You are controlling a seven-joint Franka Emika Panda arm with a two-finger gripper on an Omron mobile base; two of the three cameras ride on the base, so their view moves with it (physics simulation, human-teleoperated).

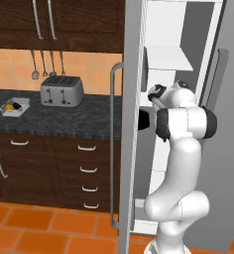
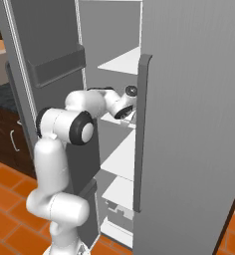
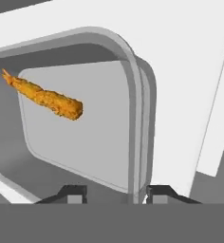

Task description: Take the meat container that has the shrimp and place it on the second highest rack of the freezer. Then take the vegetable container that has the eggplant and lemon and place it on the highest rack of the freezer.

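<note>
Left base view: vegetable container (image 1: 14, 106) with eggplant (image 1: 18, 105), lemon (image 1: 9, 105) sits left on counter (image 1: 64, 119); we judge that half untouched.
Right base view: our arm reaches into freezer (image 2: 199, 124).
Hand view: meat container (image 3: 85, 123) with shrimp (image 3: 45, 98) rests on white rack (image 3: 180, 71), centre frame; gripper (image 3: 114, 193) jaws part-open astride its rim, apparently releasing.

No text, label, brand, number or sign can be read in any of the views. The toaster (image 1: 62, 91) on the counter, the freezer door (image 1: 130, 124) and the meat container (image 3: 80, 128) carry no writing that I can see.
</note>
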